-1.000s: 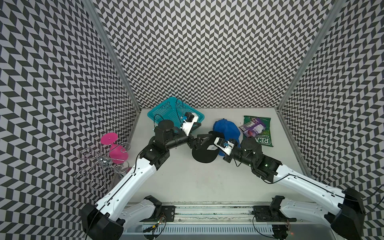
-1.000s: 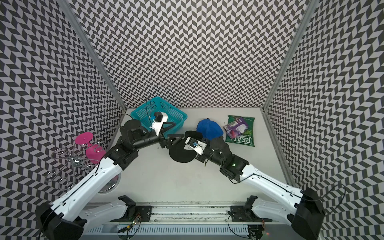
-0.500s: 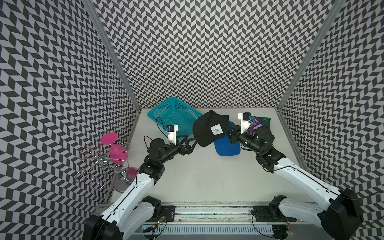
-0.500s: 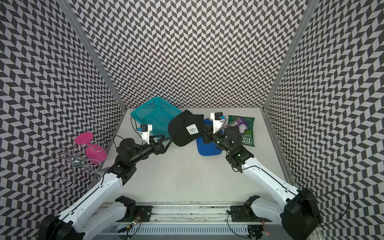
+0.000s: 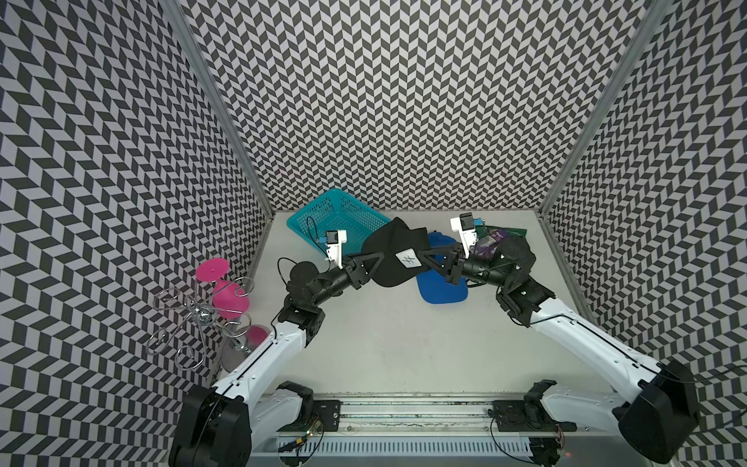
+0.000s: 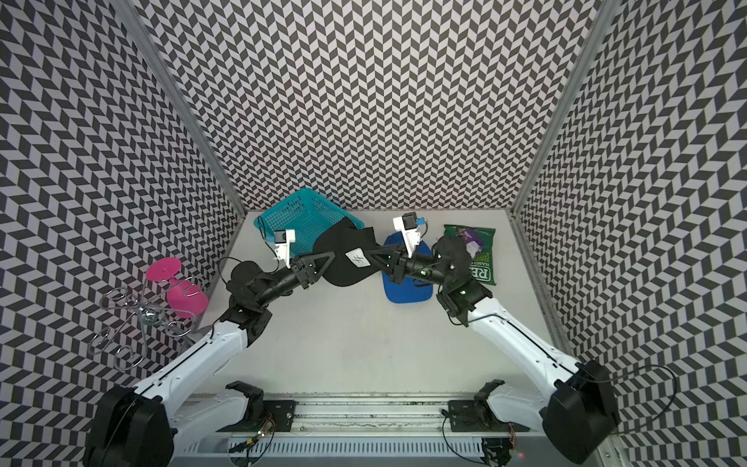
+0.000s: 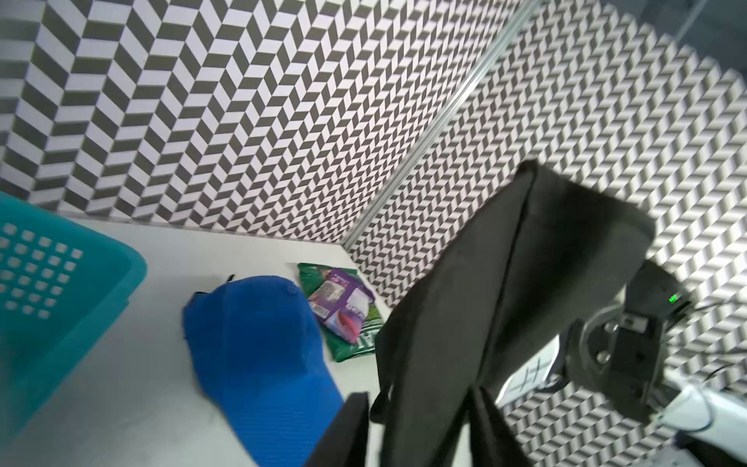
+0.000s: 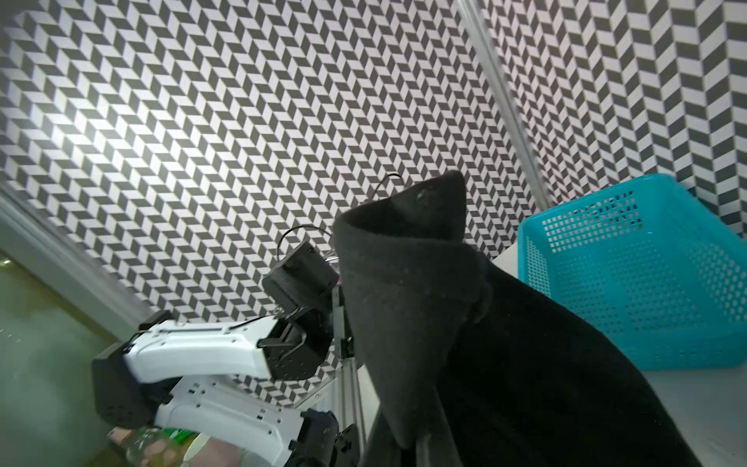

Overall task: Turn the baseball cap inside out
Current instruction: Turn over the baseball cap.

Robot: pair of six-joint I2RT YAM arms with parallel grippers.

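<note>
The black baseball cap [image 5: 394,252] [image 6: 343,258] hangs in the air between my two arms, in front of the teal basket, with a white label facing up. My left gripper [image 5: 380,258] [image 7: 420,428] is closing round the cap's left edge; dark folded fabric [image 7: 505,303] fills the space between its fingers. My right gripper [image 5: 423,255] [image 6: 374,254] is shut on the cap's right edge, and its fingers show in front of the fabric.
A blue cap [image 5: 442,287] [image 7: 258,343] lies flat on the table below my right wrist. The teal basket [image 5: 335,218] stands at the back left, a green snack bag [image 6: 481,250] at the back right. A wire rack [image 5: 190,319] with pink glasses [image 5: 226,291] stands at the left edge.
The right gripper lifted the black cap off the table and holds it up. The left gripper, open and short of the cap half a second ago, has reached its edge and is closing.
</note>
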